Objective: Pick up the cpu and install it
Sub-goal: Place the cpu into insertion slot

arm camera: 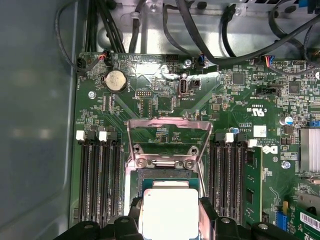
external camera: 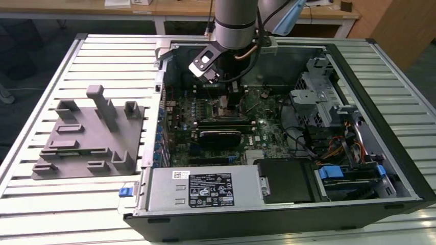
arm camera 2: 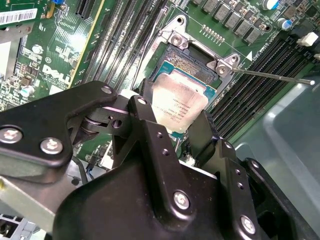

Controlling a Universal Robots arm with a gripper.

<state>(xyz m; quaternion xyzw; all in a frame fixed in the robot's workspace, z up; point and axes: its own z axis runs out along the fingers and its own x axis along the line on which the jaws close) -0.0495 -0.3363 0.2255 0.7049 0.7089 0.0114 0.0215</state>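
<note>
We are looking at the cpu [arm camera 2: 177, 100] hanging just above the open socket [arm camera 2: 189, 61], its silvery top facing up and its edges nearly lined up with the socket's frame. In the first wrist view the cpu [arm camera: 167, 215] is covering most of the socket, with a strip of socket showing between it and the load plate [arm camera: 167, 121]. The end effector [arm camera 2: 174, 112] is gripping the cpu. We are seeing one black finger [arm camera 2: 142, 112] pressing against one side of it and the other pressing against the opposite side, so the jaws are standing closed to the cpu's width.

The load plate is standing tilted up at one end of the socket, and the thin lever [arm camera 2: 275, 76] is sticking out sideways over the memory slots [arm camera 2: 250, 95]. All of this is lying on the green motherboard [external camera: 266, 127] inside the open case [external camera: 272, 224].

In the exterior view the arm [external camera: 235, 18] is reaching down into the case from above. The case is resting on the slatted tabletop [external camera: 102, 51], and a grey fixture [external camera: 89, 138] is sitting beside it, toward the exterior view's left.
</note>
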